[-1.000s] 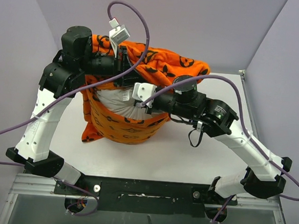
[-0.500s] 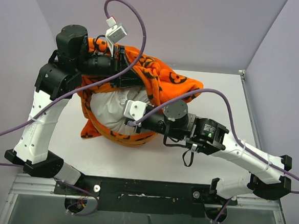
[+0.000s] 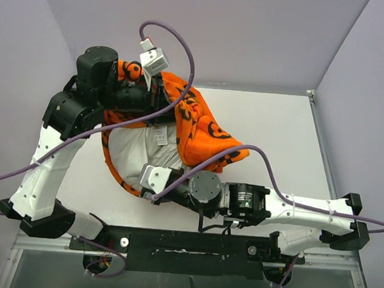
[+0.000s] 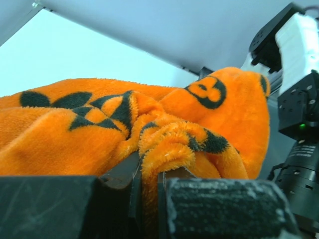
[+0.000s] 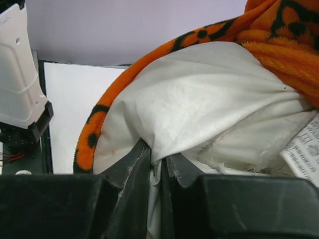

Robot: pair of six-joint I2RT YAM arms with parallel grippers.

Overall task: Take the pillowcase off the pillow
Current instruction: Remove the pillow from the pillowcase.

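**Pillowcase slipping back off the pillow**

Pillowcase (image 3: 200, 128), bright orange plush with black motifs, sits in the upper left-centre of the overhead view. It is bunched high at the left arm's (image 3: 53, 154) wrist and falls in a thick fold down the right side of the pillow (image 3: 135, 153). A narrow orange band still curves round the pillow's left and lower edge.

A second ago the cover cupped the pillow like a bowl, with only a small white patch showing at its mouth. Now a much wider stretch of white lies bare between the two wrists.

The left fingers (image 4: 224, 209) are pressed together on a rolled hem of the orange plush, held in the upper left of the frame much as before. The right fingers (image 5: 130, 167) pinch a gathered pleat of the pillow's white cloth. A printed label (image 5: 305, 149) shows just to the right of them.

The right arm (image 3: 241, 200) reached in from the centre right a second ago. It now lies low across the bottom middle of the frame, with the white cloth drawn toward it.

Bare white worktop (image 3: 272, 130) shows to the right of the bundle.
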